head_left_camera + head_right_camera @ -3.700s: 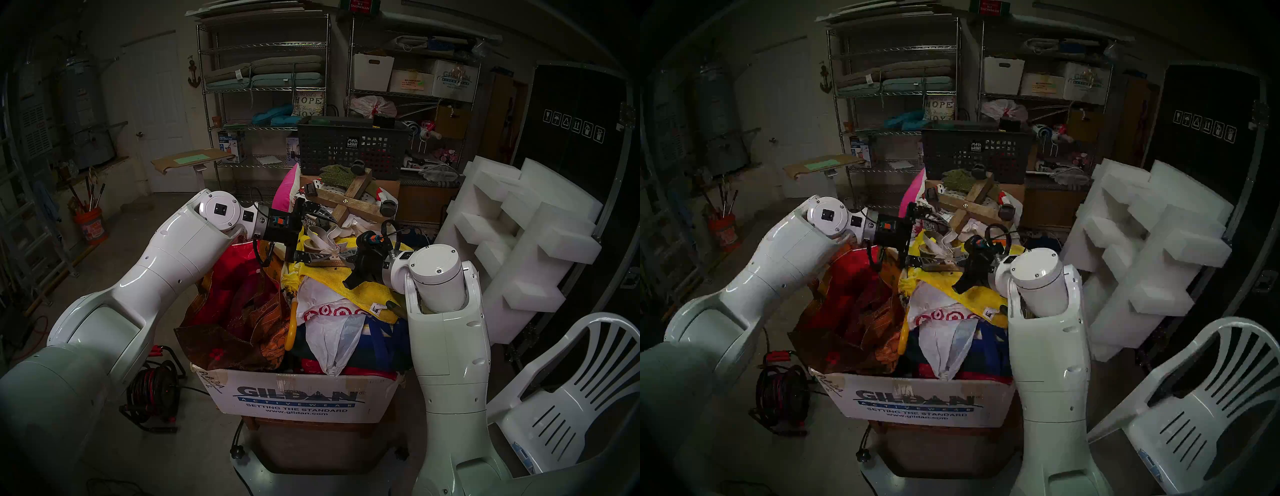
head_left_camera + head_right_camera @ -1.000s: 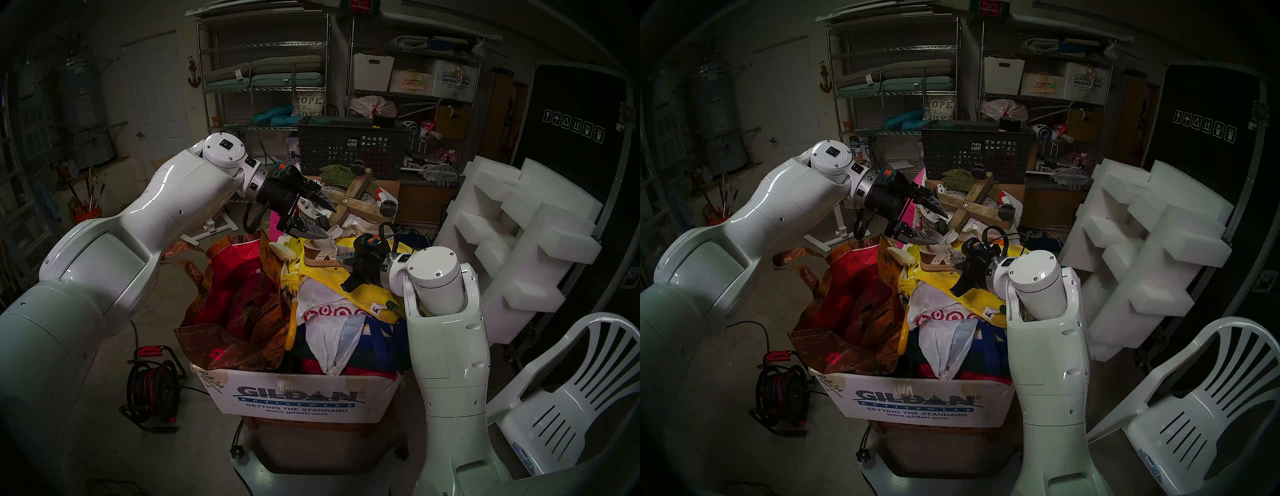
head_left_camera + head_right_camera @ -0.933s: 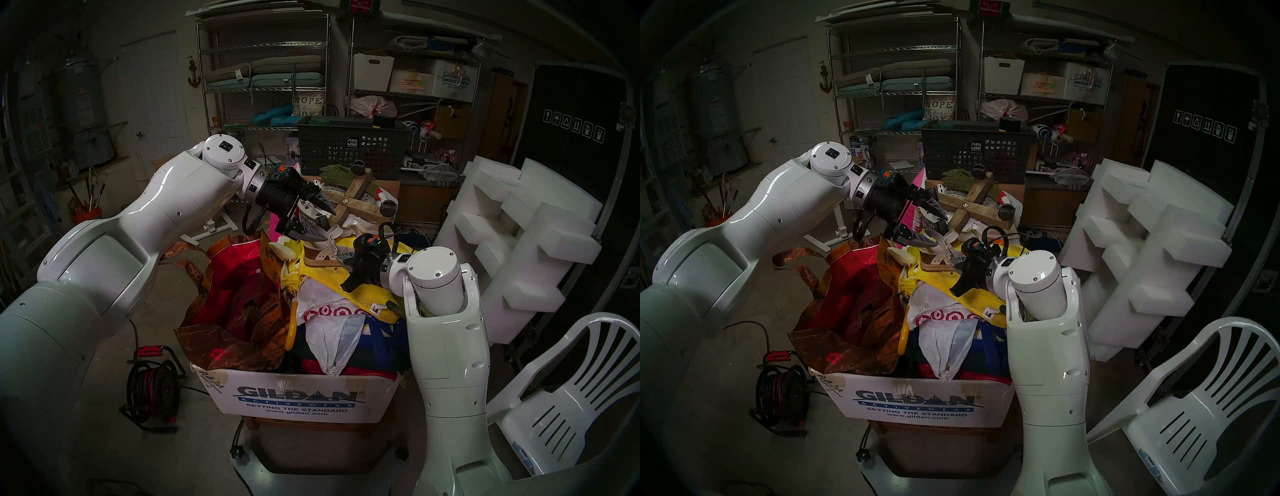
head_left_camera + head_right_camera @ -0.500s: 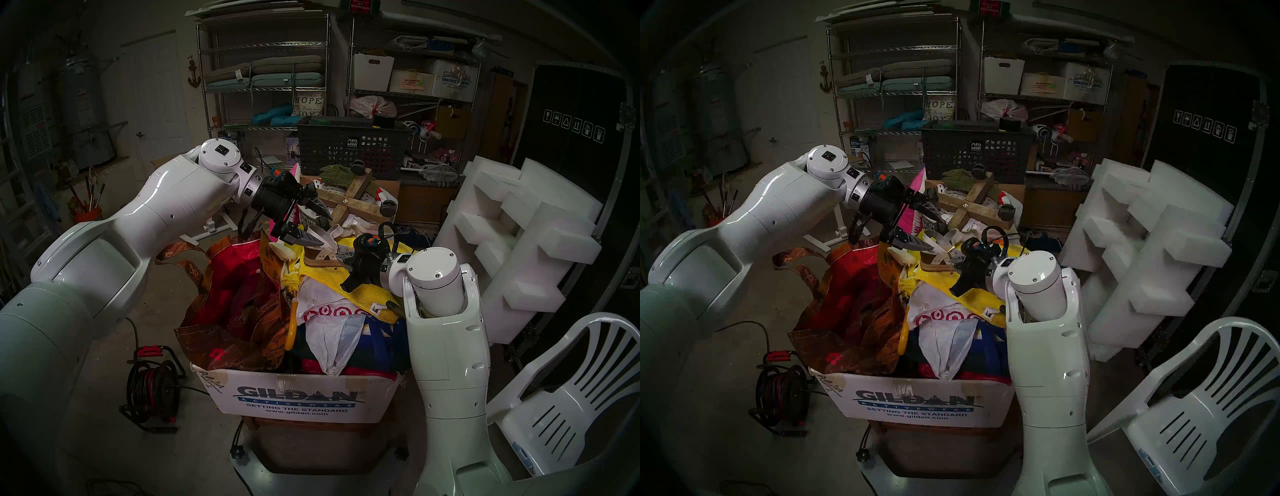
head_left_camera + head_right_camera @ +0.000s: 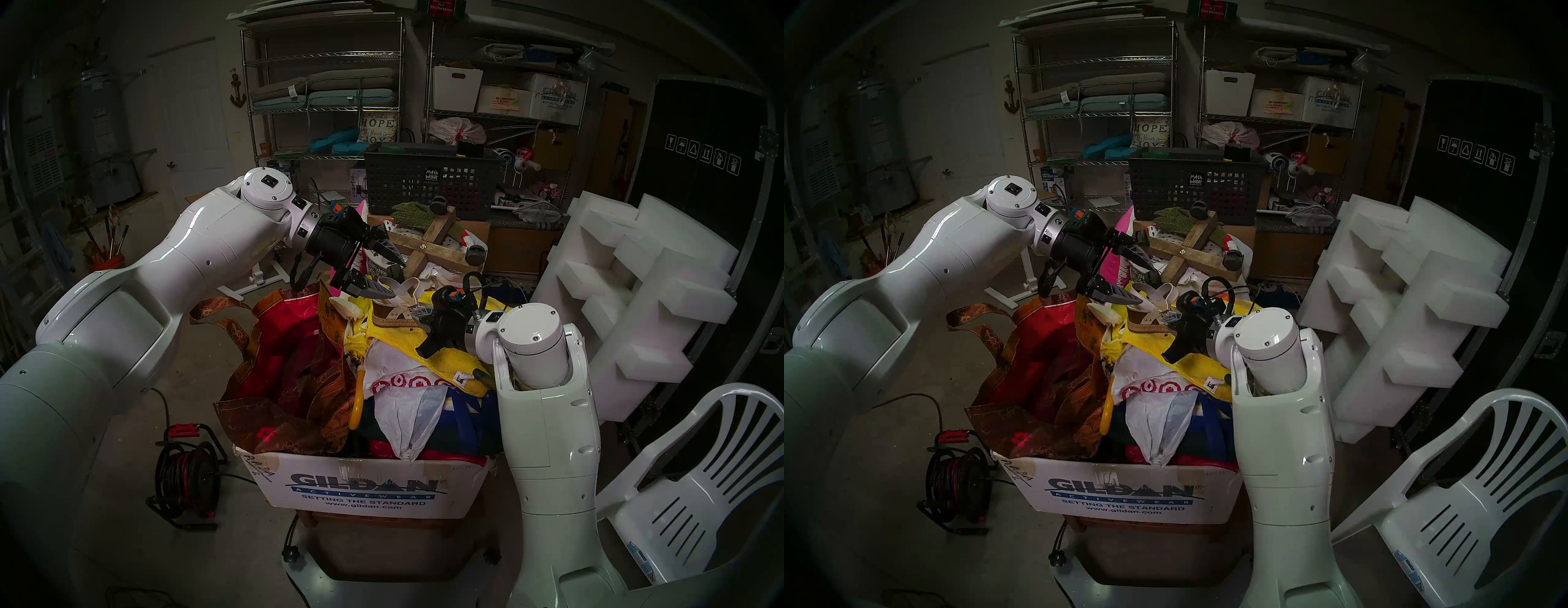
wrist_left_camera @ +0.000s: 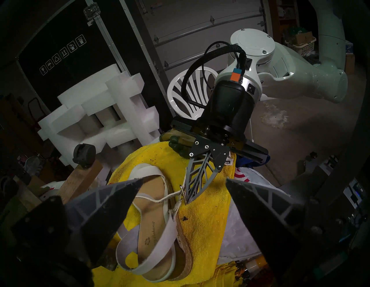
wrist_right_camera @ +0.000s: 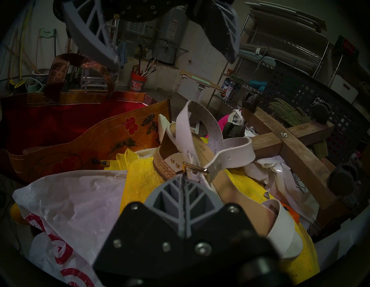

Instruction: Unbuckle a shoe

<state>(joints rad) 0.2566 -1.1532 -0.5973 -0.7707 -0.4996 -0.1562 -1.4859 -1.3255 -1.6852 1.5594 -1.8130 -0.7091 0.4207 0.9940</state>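
Cream sandal (image 6: 160, 226) on a yellow towel (image 6: 202, 224), right tool (image 6: 189, 199) pressed together – pinching its thin buckle strap (image 6: 170, 197), left tool (image 5: 396, 278) spread wide above the heel – holding nothing

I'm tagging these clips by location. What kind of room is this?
Most likely a home garage used for storage: a sectional garage door, wire shelving stacked with cushions and boxes, and a water heater.

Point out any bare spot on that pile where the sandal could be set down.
Little room. Barest is the yellow towel strip between the sandal and the white plastic bag. Crowded elsewhere: wooden caster frame beyond, red tote left, right gripper at the buckle.
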